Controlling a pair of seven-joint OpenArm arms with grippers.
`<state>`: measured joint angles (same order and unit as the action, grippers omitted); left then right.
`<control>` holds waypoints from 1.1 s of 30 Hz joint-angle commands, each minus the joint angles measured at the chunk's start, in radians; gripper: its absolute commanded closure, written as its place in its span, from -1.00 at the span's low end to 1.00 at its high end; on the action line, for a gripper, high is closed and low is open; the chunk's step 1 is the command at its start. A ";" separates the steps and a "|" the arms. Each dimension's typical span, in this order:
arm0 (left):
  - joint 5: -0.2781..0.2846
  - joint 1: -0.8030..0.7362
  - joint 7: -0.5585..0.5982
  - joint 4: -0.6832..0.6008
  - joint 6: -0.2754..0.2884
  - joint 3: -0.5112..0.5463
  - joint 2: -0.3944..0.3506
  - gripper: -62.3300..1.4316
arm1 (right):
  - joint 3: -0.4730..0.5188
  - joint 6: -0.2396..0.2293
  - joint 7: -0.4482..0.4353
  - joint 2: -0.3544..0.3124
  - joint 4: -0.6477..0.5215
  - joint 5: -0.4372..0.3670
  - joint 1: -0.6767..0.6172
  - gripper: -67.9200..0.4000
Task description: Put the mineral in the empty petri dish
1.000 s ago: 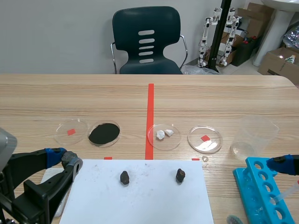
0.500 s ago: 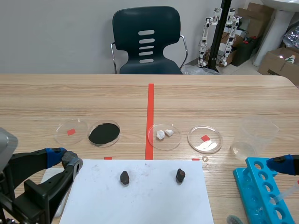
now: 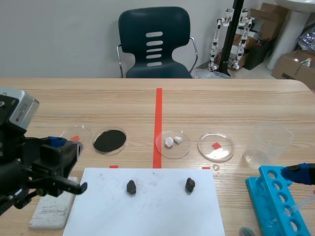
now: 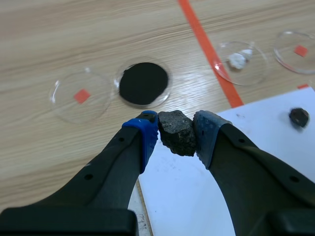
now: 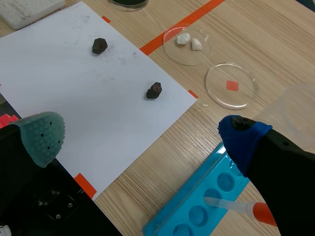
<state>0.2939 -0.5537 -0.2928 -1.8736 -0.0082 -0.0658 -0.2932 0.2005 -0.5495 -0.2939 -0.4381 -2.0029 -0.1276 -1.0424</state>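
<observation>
**Left gripper [image 4: 176, 130] clamped on a dark mineral [image 4: 177, 136], above the table at the frame's left.**

Both pads press against the mineral's sides, so the jaws are only as far apart as the stone is wide. Ahead of it lie the empty petri dish [image 4: 81, 96] (a red tape square shows through it) and, just beside that, a dish of black powder [image 4: 144, 83]. In the scene view a dark lump [image 3: 131, 187] and a second lump [image 3: 190, 185] sit on the white paper [image 3: 147, 216] at lower centre. A dish of white pieces [image 3: 172, 143] and another clear dish [image 3: 215, 146] lie right of the red line. The right gripper [image 5: 141, 133] is spread wide, holding nothing, at lower right over a blue tube rack [image 5: 206, 194].
</observation>
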 commanded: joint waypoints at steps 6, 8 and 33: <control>0.055 0.161 -0.167 0.098 -0.168 -0.001 0.031 0.55 | -0.003 0.001 -0.018 0.000 -0.014 -0.011 -0.002 -1.00; 0.064 0.215 -0.208 0.136 -0.212 -0.001 0.032 0.55 | -0.003 0.001 -0.018 0.000 -0.014 -0.011 -0.002 -1.00; 0.060 0.898 -0.375 0.857 -0.286 -0.063 0.137 0.54 | -0.003 0.001 -0.018 0.000 -0.014 -0.011 -0.002 -1.00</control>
<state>0.3595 0.3302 -0.6807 -0.9901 -0.2928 -0.1371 -0.1516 0.2005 -0.5495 -0.2939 -0.4381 -2.0029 -0.1276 -1.0424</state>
